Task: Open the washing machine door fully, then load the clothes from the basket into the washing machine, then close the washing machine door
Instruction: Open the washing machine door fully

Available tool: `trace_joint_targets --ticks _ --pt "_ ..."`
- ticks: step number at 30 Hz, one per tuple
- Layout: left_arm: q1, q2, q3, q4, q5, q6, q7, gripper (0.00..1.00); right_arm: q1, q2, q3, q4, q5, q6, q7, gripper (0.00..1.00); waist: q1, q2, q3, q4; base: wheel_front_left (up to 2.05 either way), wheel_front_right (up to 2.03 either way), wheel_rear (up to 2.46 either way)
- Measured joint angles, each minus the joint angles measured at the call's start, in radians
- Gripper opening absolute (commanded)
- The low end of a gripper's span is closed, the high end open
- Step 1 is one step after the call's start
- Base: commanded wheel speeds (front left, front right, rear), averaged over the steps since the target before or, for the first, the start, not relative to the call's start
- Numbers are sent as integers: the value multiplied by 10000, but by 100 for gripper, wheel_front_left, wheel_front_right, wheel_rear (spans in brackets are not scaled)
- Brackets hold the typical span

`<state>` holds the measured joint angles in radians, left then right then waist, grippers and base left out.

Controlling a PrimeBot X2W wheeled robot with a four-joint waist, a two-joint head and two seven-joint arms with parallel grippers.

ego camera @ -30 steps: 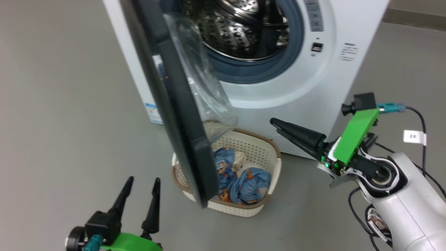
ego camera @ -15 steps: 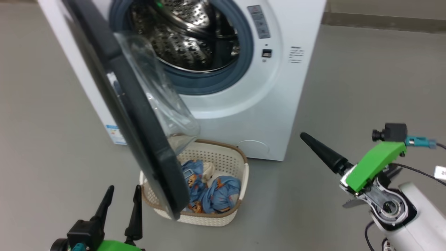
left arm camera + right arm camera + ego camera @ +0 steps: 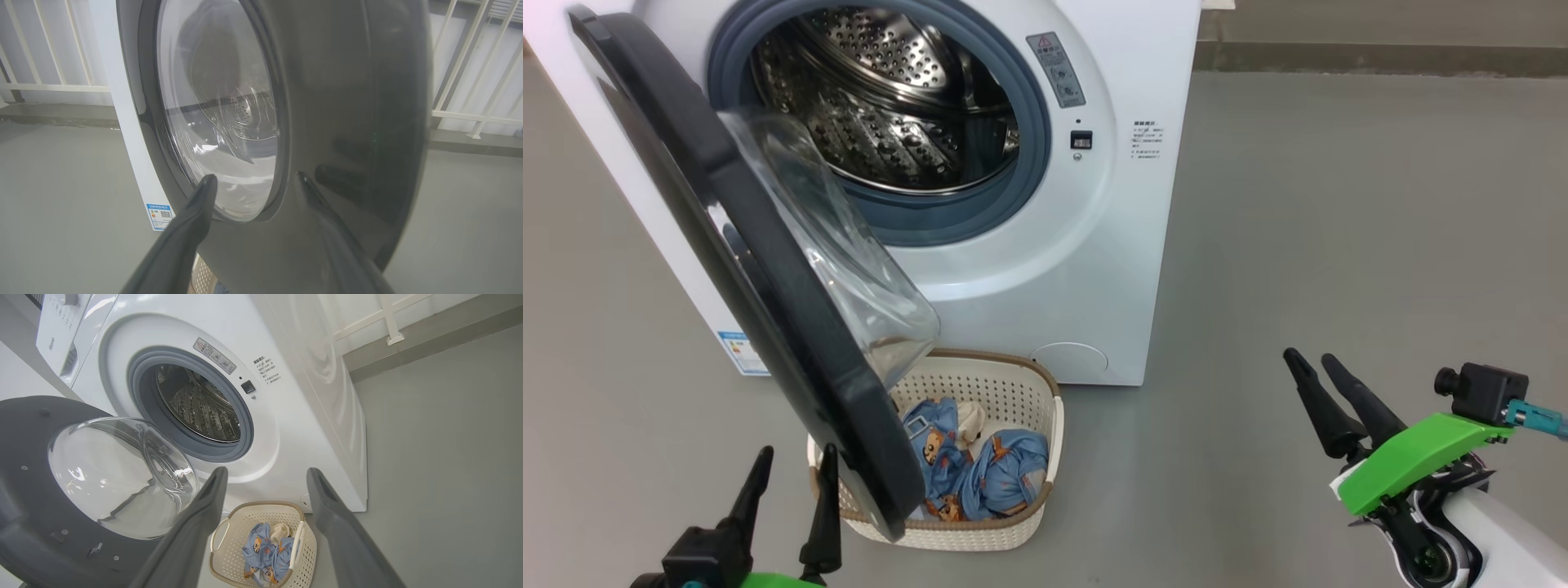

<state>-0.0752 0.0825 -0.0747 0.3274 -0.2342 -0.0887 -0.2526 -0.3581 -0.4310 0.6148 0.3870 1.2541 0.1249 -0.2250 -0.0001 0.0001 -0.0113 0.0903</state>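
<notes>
Facing the glossy black round washing machine door (image 3: 792, 343) from outside, our left gripper (image 3: 797, 449) sits nearest, fingers spread; right gripper (image 3: 1308, 356) also spread, farther off.

Open washing machine door (image 3: 36, 522) beside the steel drum (image 3: 196, 408), basket (image 3: 261, 504) of clothes (image 3: 261, 555) below, between 2 parted fingers (image 3: 192, 531)

The white washer (image 3: 1094, 245) stands with its perforated steel drum (image 3: 890, 122) exposed. Its glossy black door (image 3: 809, 359), with a bulging clear window (image 3: 849, 269), hangs swung out from the washer's left side, about half open. The cream basket (image 3: 1005, 392) sits just before the washer, partly under the door, holding blue printed clothes (image 3: 980, 474).
</notes>
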Motion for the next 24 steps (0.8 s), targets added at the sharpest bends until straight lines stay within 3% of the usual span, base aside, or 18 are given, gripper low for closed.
trace_joint_targets --ticks 3,9,16,21,24 --pt "8 -6 54 0 2 -2 0 100 12 -46 79 332 -426 0 -230 100 0 0 -87 -35 0 0 0" --pt "198 -27 138 0 86 -75 0 100 822 165 -1804 130 -2849 0 -244 100 1 0 -130 -58 0 0 0" --pt "206 -54 272 2 178 -134 0 100 2356 1007 -3810 -813 -5680 2 -244 100 1 0 -152 -86 0 0 0" --pt "214 -59 311 6 259 -163 0 100 2941 1298 -4242 -1271 -7028 2 -244 100 1 0 -160 -101 0 0 0" --pt "218 -63 330 6 265 -163 0 100 3197 1511 -4349 -1346 -7269 2 -245 100 1 0 -179 -105 0 0 0"
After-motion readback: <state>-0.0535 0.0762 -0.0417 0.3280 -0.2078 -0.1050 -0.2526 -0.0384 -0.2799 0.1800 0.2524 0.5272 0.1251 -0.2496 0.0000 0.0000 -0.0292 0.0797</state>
